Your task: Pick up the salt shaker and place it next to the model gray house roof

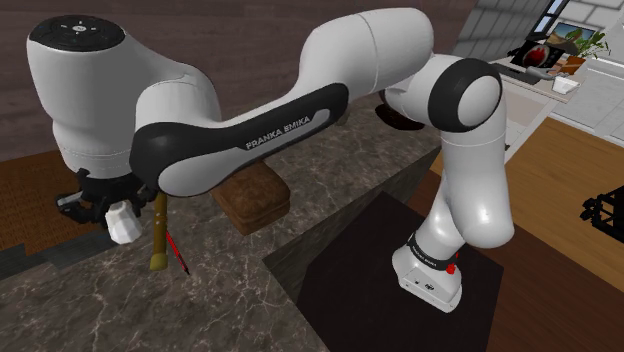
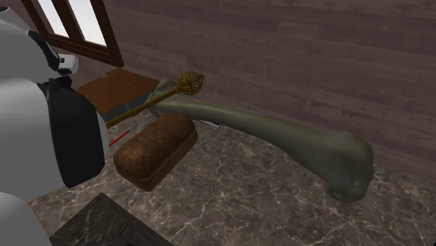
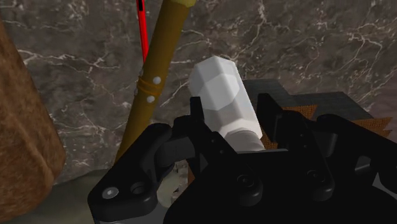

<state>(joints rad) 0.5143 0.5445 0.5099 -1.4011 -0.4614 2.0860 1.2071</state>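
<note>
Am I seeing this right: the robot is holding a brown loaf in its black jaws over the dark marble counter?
Not quite. The jaws hold a white faceted shaker, not the loaf. The wrist view shows it clasped between them over the dark marble counter. The brown loaf lies on that counter, as the shoulder view shows.
</note>
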